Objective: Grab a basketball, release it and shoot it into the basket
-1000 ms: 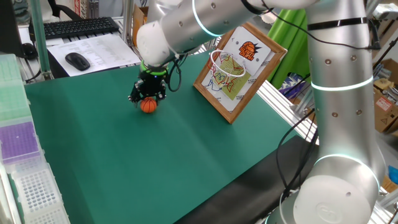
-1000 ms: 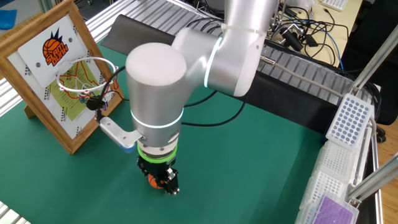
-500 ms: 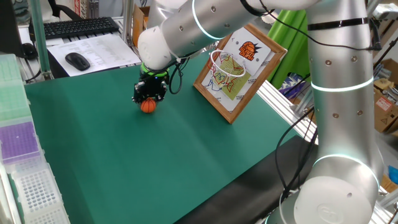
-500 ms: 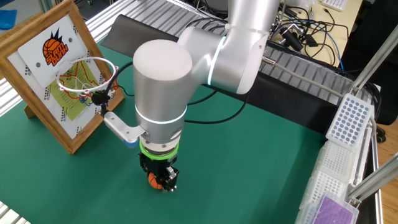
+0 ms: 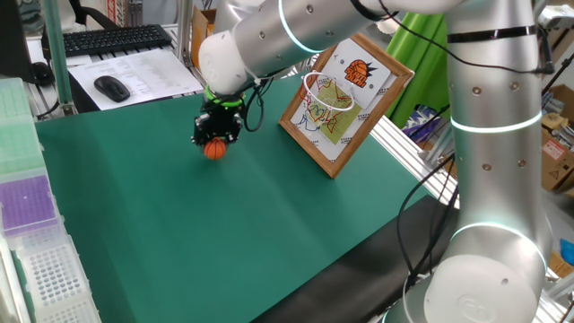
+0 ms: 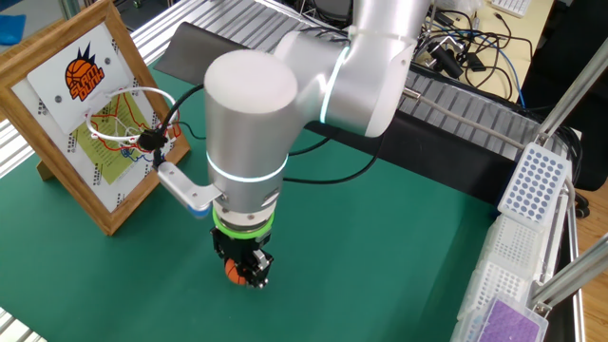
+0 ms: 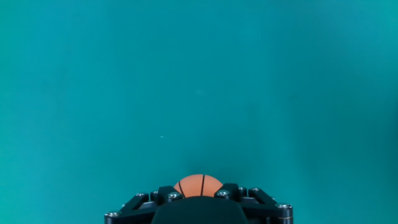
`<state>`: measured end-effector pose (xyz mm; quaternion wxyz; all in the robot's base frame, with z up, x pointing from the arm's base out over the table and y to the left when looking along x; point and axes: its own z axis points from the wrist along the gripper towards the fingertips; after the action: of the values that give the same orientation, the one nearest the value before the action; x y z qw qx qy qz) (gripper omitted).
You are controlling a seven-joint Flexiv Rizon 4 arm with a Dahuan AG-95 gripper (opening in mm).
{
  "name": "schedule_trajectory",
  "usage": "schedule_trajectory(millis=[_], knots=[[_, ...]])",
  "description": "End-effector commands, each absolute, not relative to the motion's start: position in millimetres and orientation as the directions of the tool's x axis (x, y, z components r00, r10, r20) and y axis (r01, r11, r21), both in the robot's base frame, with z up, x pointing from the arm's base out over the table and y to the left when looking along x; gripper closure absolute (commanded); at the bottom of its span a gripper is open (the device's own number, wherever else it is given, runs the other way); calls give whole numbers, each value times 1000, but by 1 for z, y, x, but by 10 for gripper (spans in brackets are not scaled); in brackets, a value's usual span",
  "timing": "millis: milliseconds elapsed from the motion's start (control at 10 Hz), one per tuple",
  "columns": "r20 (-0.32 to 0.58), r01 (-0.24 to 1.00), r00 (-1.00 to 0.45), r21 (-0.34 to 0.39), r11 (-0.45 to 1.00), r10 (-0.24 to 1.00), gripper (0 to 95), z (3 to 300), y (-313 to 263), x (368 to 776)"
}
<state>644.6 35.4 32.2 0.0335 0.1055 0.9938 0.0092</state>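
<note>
Over the green mat, the basketball sits clamped between the jaws.

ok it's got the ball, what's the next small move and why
Probably carry it up and toward the hoop. The gripper looks shut on the basketball, which sits low over the green mat, while the basket hangs higher on the wood-framed board, off to one side. Releasing here would just drop the ball on the mat.
</note>
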Motion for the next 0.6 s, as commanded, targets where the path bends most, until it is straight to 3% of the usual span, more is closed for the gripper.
schedule_trajectory(millis=[100, 600], knots=[[-46, 198, -979, 20, 980, 198, 570, 45, 33, 643], [-17, 146, -989, -13, 989, 146, 570, 85, 18, 630]])
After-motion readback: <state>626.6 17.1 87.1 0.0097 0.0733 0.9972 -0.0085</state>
